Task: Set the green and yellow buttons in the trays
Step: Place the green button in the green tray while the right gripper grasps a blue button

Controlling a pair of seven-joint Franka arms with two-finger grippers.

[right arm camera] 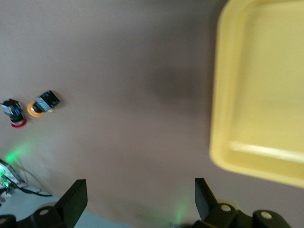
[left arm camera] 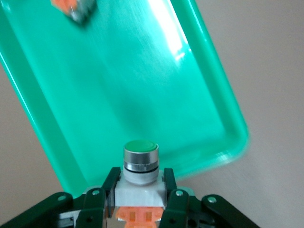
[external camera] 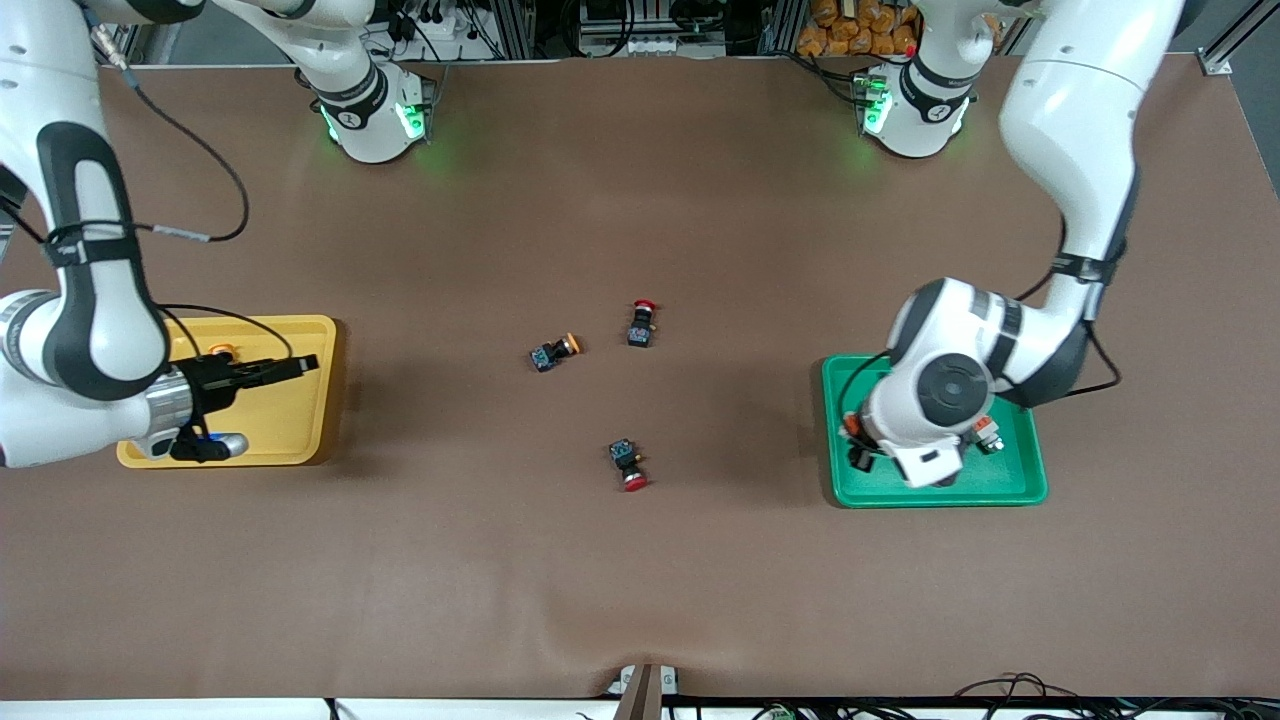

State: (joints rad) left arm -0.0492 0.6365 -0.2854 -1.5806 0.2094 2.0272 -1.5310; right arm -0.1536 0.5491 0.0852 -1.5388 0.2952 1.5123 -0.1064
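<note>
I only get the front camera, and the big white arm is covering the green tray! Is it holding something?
Observer: Yes. The left wrist view shows the left end effector shut on a white-bodied push-button switch with a green cap, over the green plastic tray.
Operator: Which way does the cap point?
Observer: Away from the end effector, toward the tray floor. The switch's orange part sits back between the fingers.
Operator: Is the other arm holding one too?
Observer: No. The right wrist view shows the right end effector open, with nothing between its fingers, by the yellow plastic tray.
</note>
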